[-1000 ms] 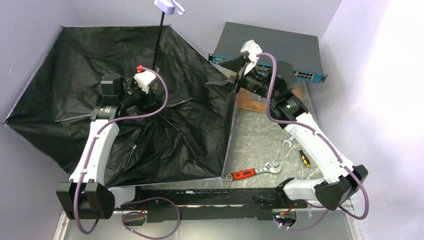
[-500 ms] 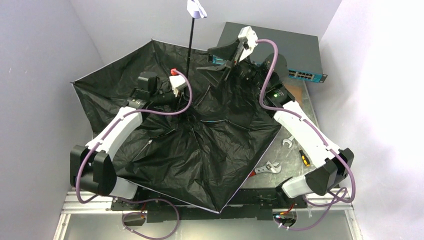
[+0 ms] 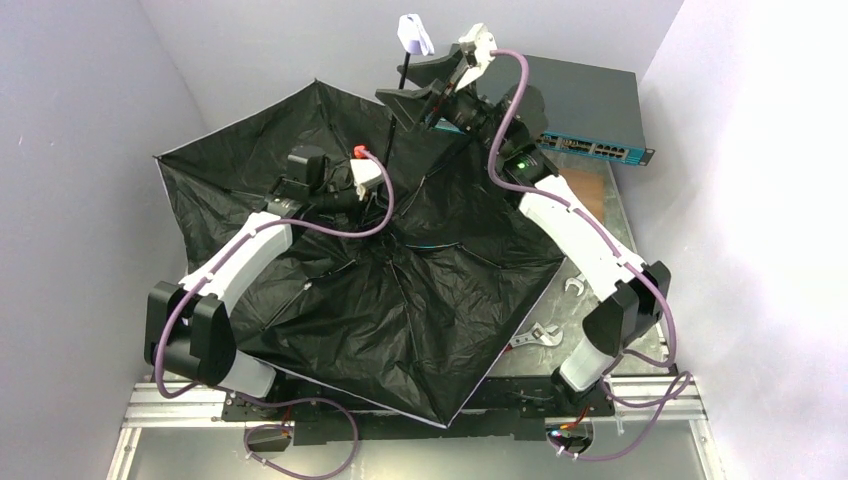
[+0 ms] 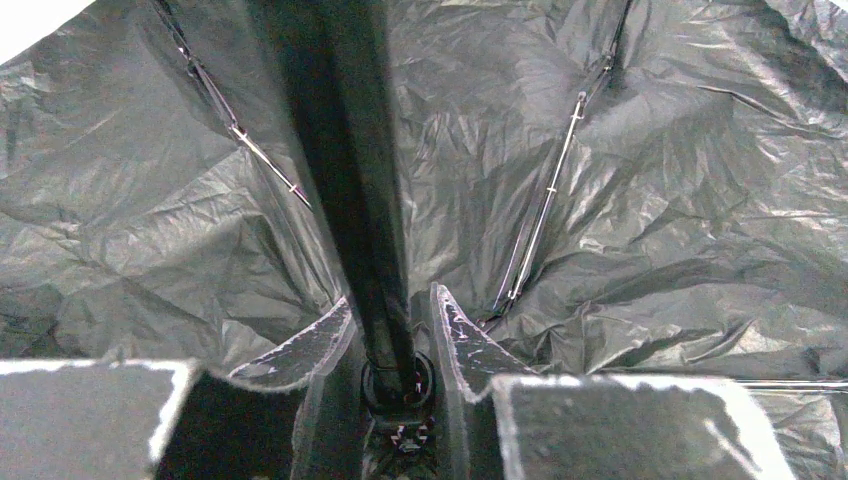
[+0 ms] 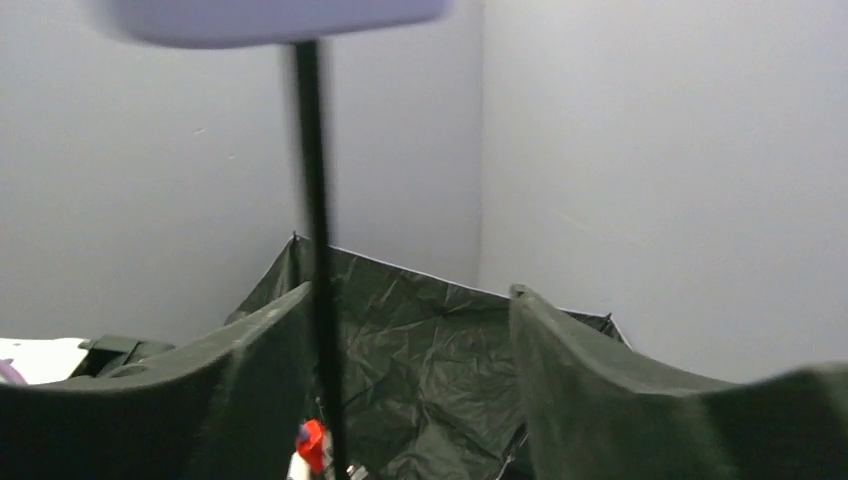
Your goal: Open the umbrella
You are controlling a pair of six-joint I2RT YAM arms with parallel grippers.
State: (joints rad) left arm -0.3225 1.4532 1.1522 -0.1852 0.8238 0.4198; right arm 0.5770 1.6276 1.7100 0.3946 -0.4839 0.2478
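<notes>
The umbrella is spread open with its black inner side up, covering the middle and left of the table. Its thin black shaft rises to the lavender handle at the back. My left gripper is shut on the shaft low down near the hub; both fingers press its sides. My right gripper is open just below the handle. In the right wrist view the shaft stands inside the gap of the right gripper, close to the left finger, under the blurred handle.
A network switch stands at the back right. An adjustable wrench and a small spanner lie on the metal table by the canopy's right edge. Pale walls close in on the left, back and right.
The left arm has carried the open umbrella right, toward the table's middle, over the wrench's red handle. The right gripper has moved up and left to straddle the shaft below the handle.
</notes>
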